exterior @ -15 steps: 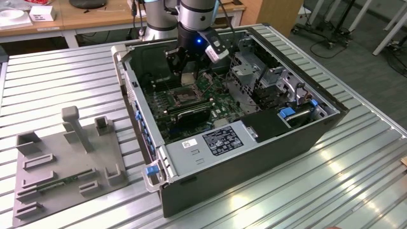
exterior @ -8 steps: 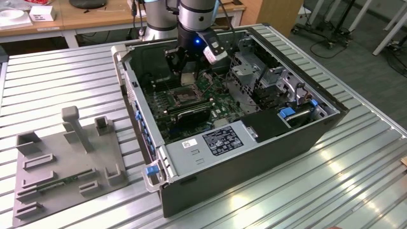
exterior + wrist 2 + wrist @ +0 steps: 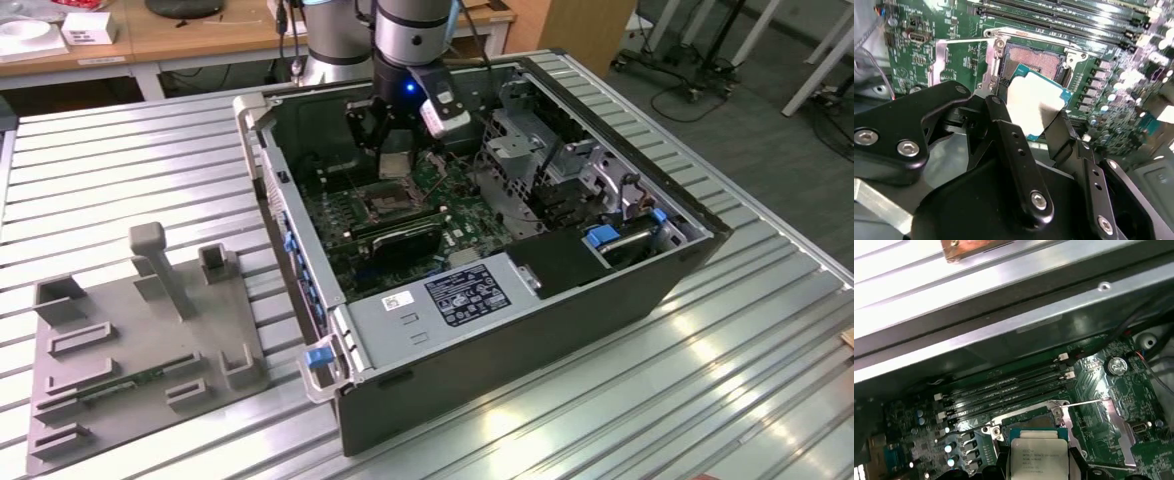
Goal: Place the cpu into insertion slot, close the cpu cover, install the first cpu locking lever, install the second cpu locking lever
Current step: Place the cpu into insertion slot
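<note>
My gripper (image 3: pixel 395 150) is shut on the cpu (image 3: pixel 396 166), a pale silvery square chip, and holds it inside the open computer case just above the green board. In both wrist views the black fingers (image 3: pixel 1004 130) clamp the cpu (image 3: pixel 1035 102) (image 3: pixel 1037 456) by two opposite edges. The insertion slot (image 3: pixel 1038 61) (image 3: pixel 1030 420) lies open right beyond the chip, its dark pin field partly hidden by it. The cpu cover (image 3: pixel 956 61) (image 3: pixel 1106 426) is swung back flat beside the slot, with a thin lever rod along its edge. In the exterior view the insertion slot (image 3: pixel 379 206) sits just in front of the chip.
Long black memory slots (image 3: pixel 1004 386) (image 3: pixel 1064 15) run beside the socket. The case wall (image 3: pixel 287 215), a drive cage (image 3: pixel 534 160) and the power supply (image 3: pixel 461 295) enclose the board. A grey fixture plate (image 3: pixel 134 340) with upright blocks lies on the slatted metal table (image 3: pixel 747 370).
</note>
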